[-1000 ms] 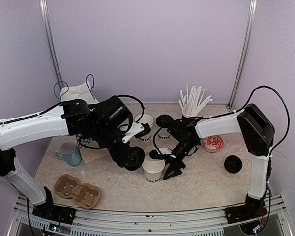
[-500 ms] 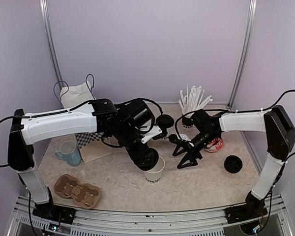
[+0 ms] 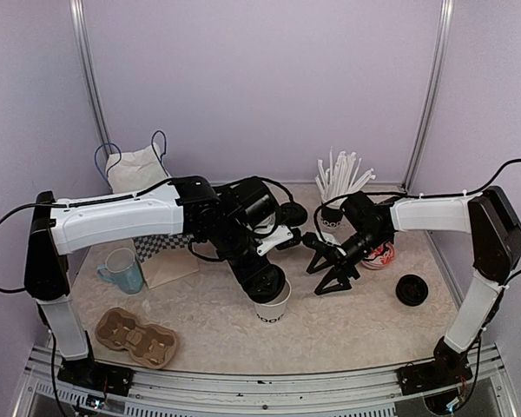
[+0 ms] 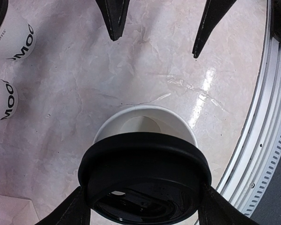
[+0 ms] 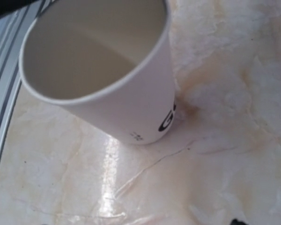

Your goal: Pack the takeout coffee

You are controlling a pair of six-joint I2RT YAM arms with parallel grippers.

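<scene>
An open white paper cup with black lettering [image 3: 274,306] stands at the table's middle front. My left gripper [image 3: 265,282] grips a round black lid [image 4: 145,164] and holds it just above this cup's rim [image 4: 131,121], covering its near half. My right gripper [image 3: 326,274] is open and empty, just right of the cup. Its two fingertips [image 4: 114,21] show beyond the cup in the left wrist view. The right wrist view shows the same cup [image 5: 107,70], empty inside. Two more lettered cups [image 4: 14,35] stand behind it. One of them is lidded.
A light-blue mug [image 3: 122,269] and a cardboard cup carrier [image 3: 139,337] sit front left. A bag [image 3: 137,165] stands at the back left. A cup of white straws [image 3: 339,187], a red patterned disc [image 3: 380,254] and a loose black lid [image 3: 412,289] are on the right.
My left gripper carried the black lid to the right until it hangs over the open cup. My right gripper let go of the cup and drew back to the right.
</scene>
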